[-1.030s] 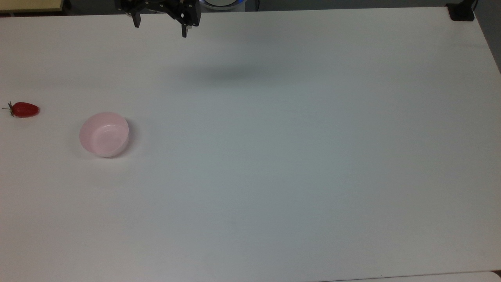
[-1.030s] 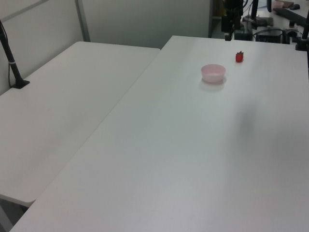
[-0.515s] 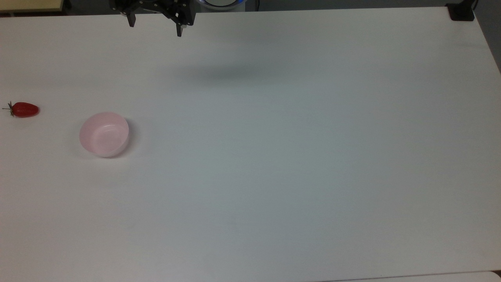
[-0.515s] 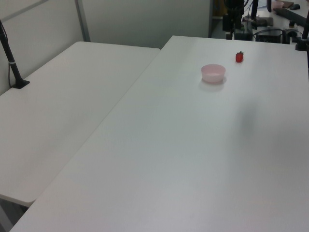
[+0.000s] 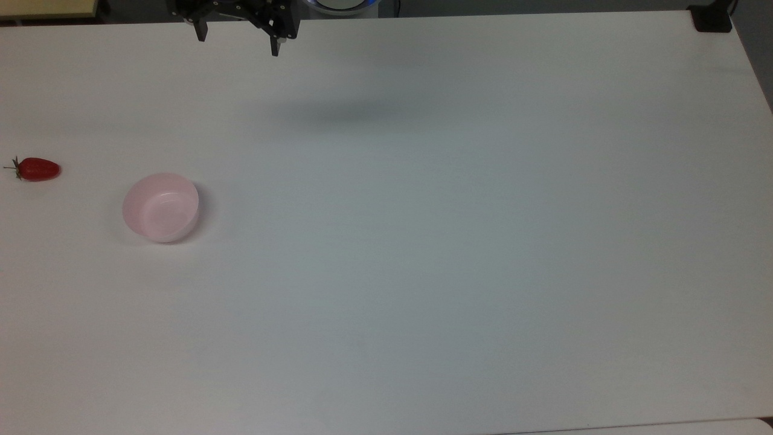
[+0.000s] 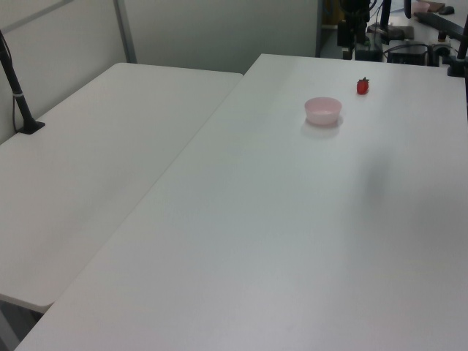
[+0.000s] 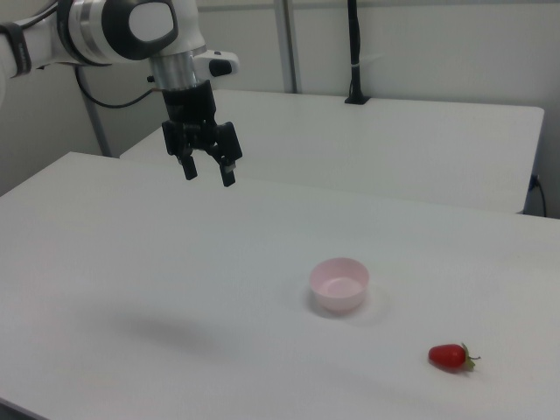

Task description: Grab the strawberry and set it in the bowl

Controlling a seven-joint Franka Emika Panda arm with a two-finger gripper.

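Gripper (image 5: pixel 237 43) has drifted slightly toward the top view's left since a second ago — I see fingers spread, empty, high above table (image 5: pixel 423 241). Strawberry (image 5: pixel 37 169) lies near bowl (image 5: pixel 161 207) — apart.

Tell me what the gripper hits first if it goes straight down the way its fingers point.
Most likely bare table. The open gripper hangs with fingers pointing down, and nothing lies under it. The bowl and strawberry sit well off toward the right view's right.
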